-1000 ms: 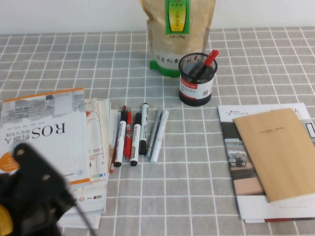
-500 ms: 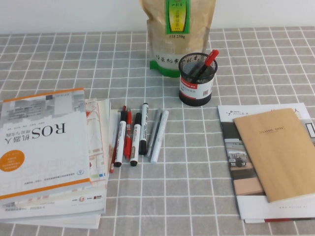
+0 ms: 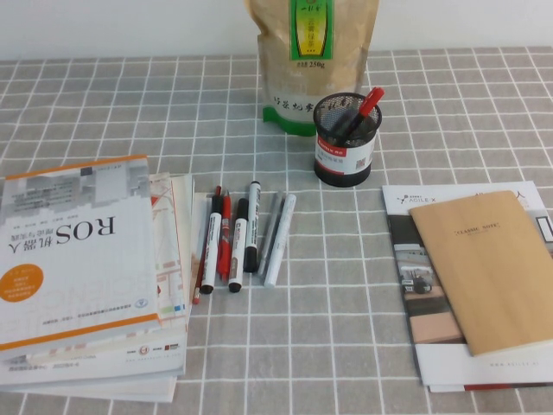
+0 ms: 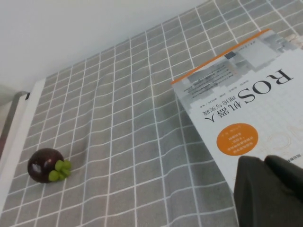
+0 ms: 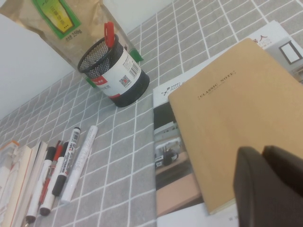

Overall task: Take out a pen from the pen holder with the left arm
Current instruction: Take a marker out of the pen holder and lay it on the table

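A second ago the left arm's dark bulk fills the lower left corner of the high view, over the stack of white and orange books. Now that corner shows only the books, so the arm has pulled back out of frame. The left gripper sits in the lower right of its wrist view with jaws together and nothing between them, above the top book's cover. My reading is that the arm is parked rather than reaching, so either a removal is finished or the next one has not begun.

The black mesh pen holder stands right of centre in the upper half of the high view, just in front of the brown paper pouch with a green label. A red-capped pen leans out of it. A row of loose markers and pens lies left of centre beside the books.

The right gripper hangs over the tan notebook, its jaws looking pressed together and empty.

Neither arm shows in the high view. The pouch's top is cut off. The darker pens inside the mesh cannot be counted. The left wrist view misses the holder and instead shows a dark purple mangosteen at lower left.
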Available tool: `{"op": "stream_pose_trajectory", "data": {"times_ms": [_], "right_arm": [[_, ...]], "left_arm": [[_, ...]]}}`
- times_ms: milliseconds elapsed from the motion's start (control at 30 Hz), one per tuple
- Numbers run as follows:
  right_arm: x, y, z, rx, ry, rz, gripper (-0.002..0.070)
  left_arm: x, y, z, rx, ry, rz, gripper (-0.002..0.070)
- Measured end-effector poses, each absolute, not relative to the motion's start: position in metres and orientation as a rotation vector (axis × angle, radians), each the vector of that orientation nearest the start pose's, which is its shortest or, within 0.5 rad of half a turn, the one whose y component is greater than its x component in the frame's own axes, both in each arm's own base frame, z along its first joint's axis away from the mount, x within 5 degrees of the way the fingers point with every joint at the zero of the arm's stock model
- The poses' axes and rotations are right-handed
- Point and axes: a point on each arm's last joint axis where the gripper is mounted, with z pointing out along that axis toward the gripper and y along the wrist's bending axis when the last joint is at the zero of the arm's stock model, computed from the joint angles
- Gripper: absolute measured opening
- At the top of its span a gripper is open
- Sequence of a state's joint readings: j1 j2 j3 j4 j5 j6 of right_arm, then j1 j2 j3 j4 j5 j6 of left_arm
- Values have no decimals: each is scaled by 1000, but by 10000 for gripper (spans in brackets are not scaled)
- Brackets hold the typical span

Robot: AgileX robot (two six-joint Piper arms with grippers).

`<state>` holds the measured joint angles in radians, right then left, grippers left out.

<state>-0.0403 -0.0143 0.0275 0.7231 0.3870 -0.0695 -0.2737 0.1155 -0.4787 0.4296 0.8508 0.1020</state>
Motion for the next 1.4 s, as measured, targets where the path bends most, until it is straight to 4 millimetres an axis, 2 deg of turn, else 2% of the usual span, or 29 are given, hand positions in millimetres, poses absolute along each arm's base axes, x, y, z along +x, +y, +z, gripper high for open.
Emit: {"op": "stream_pose_trajectory", "data": {"times_ms": [167,367,533,733,833,967,1100,1233,1400], "right_arm": [[52,21,179,412,1785,635,-13],[52,21,179,412,1785,635,-13],[52,21,179,412,1785,635,-13],[52,21,179,413,1785,635,-13],[52,21,179,414,1784,637,-13],[52,21,179,414,1784,637,-13],[52,21,179,414,1784,637,-13],[52,21,179,414,1784,637,-13],[52,21,179,414,1784,637,-13]], "left_arm": [[38,16,276,438,1849,361,-3],[49,5,253,458,1662,340,-3],[50,2,233,379,1536,316,-3],[56,-2,207,297,1505,235,-3],[56,-4,207,259,1467,165,-3],[56,-6,204,238,1496,67,-3],[56,-7,192,234,1637,-3,-3],[53,-7,175,236,1820,-21,-3],[52,-5,171,179,1862,-9,-3]]}}
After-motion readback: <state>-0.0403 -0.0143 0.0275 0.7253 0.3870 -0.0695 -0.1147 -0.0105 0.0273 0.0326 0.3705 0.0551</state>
